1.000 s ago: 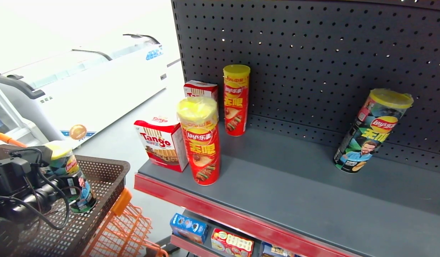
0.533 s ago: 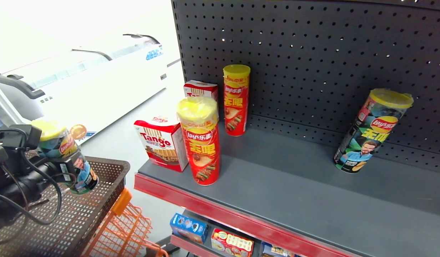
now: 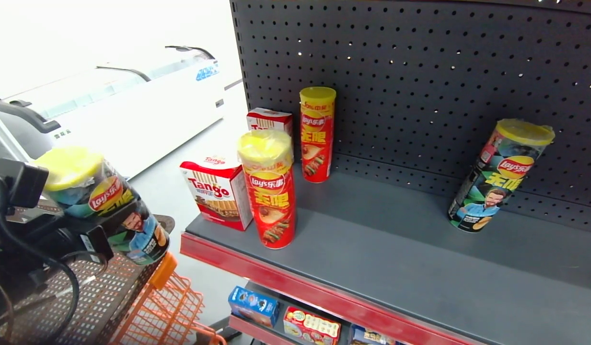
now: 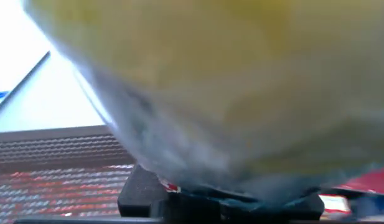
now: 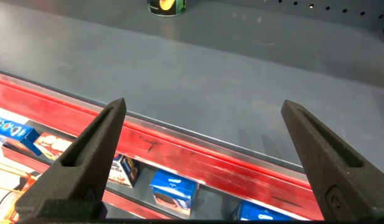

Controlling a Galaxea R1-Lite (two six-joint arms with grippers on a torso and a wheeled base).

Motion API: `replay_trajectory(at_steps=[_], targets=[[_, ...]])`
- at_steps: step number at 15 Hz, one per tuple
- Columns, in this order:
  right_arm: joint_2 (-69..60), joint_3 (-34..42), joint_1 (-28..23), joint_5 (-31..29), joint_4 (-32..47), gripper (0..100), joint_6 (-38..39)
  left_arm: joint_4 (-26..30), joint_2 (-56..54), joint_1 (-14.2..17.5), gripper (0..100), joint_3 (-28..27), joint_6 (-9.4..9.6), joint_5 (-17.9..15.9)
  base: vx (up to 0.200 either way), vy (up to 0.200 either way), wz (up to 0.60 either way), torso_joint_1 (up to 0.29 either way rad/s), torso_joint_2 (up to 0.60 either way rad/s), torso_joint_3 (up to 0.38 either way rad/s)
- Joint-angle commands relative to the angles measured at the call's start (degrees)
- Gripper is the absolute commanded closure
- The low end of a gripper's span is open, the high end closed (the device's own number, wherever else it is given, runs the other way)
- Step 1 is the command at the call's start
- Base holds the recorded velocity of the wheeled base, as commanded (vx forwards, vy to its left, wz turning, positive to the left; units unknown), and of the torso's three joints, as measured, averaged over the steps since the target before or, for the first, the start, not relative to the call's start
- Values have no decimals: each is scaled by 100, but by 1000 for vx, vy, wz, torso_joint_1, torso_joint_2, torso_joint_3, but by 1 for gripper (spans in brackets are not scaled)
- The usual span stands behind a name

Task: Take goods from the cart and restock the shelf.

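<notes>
Can: a blue-green chips can (image 3: 101, 194) with a yellow lid sits at the lower left of the head view. It is tilted, lid toward the upper left, and its base hangs over the near corner of the basket (image 3: 51, 297).
Left gripper: the left gripper (image 3: 108, 229) is pinching the can around its middle. In the left wrist view the lid looms just above the black fingers (image 4: 223, 202).
Right gripper: the right gripper (image 5: 204, 106) is spread wide and holds nothing, hovering over the shelf's red front edge.
Change: a second ago the can stood low inside the basket. It has since risen clear of the mesh rim and come toward the shelf (image 3: 396, 258). Nothing on the shelf has moved.
Meaning: the pick from the cart (image 3: 166, 306) looks done, and the carry to the shelf appears to be under way.
Shelf stock: two red cans (image 3: 271, 191) and two wafer boxes (image 3: 218, 191) crowd the left end, while a matching blue can (image 3: 501, 177) stands alone at the right by the pegboard.
Open spot: the bare grey stretch in the middle, between the red cans and the matching can, seems the likely target.
Risk: the can is tilted, so it probably needs righting before release or it may topple. Its path also passes close to the front red can.
</notes>
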Motion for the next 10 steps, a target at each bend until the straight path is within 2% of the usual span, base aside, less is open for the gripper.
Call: replay_trajectory(at_steps=[1,2,4,9,10], targets=[[6,0,2,0,1,0,-1,149,-669,-592,100,156,-170,-32,0,0,0,0,0,0],[-2,0,2,0,1,0,-1,237,-739,-697,100,156,-179,-41,0,0,0,0,0,0],[6,0,2,0,1,0,-1,536,-1099,-1128,100,244,-143,-14,0,0,0,0,0,0],[6,0,2,0,1,0,-1,1257,-1468,-1409,100,-73,-161,-41,0,0,0,0,0,0],[6,0,2,0,1,0,-1,1679,-1627,-1805,100,-99,-161,-32,0,0,0,0,0,0]])
